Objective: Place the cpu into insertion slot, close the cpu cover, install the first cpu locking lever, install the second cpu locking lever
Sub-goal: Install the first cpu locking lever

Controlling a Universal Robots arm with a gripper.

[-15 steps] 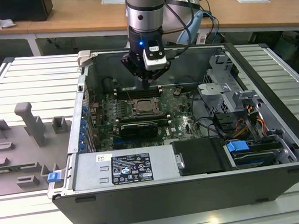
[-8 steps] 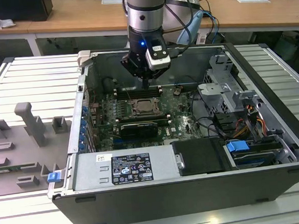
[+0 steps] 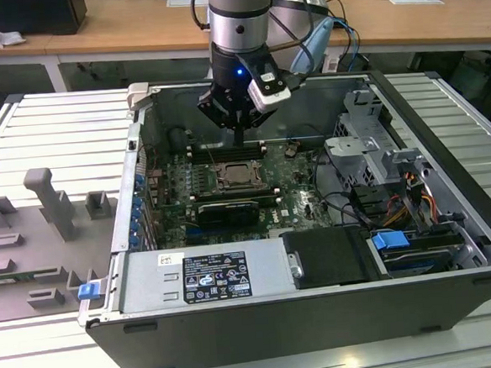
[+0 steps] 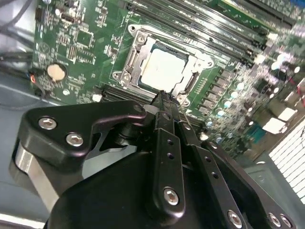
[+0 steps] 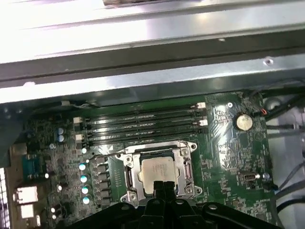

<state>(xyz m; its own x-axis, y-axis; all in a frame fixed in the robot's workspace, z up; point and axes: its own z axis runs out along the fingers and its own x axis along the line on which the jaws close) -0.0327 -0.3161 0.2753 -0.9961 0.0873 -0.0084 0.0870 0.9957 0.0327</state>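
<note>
The cpu (image 3: 240, 175) (image 4: 163, 70) (image 5: 157, 171) lies flat in the insertion slot (image 3: 220, 186) (image 4: 136, 29) (image 5: 191, 146) on the green motherboard, its pale silver top showing. The cpu cover (image 4: 127, 67) (image 5: 129, 172), a silver frame, lies down around the chip. My gripper (image 3: 238, 139) (image 4: 164, 98) (image 5: 165, 187) hangs just above the socket's edge, on the side of the long memory slots. Its thin black fingers are pressed together with nothing between them. I cannot make out how the locking levers sit.
The open computer case (image 3: 324, 347) surrounds the board. Black memory slots (image 5: 143, 124) run beside the socket, and a coin battery (image 5: 244, 121) sits close by. A drive cage (image 3: 369, 142) and cables (image 3: 399, 211) crowd the exterior view's right. Grey fixtures (image 3: 53, 206) stand outside on the exterior view's left.
</note>
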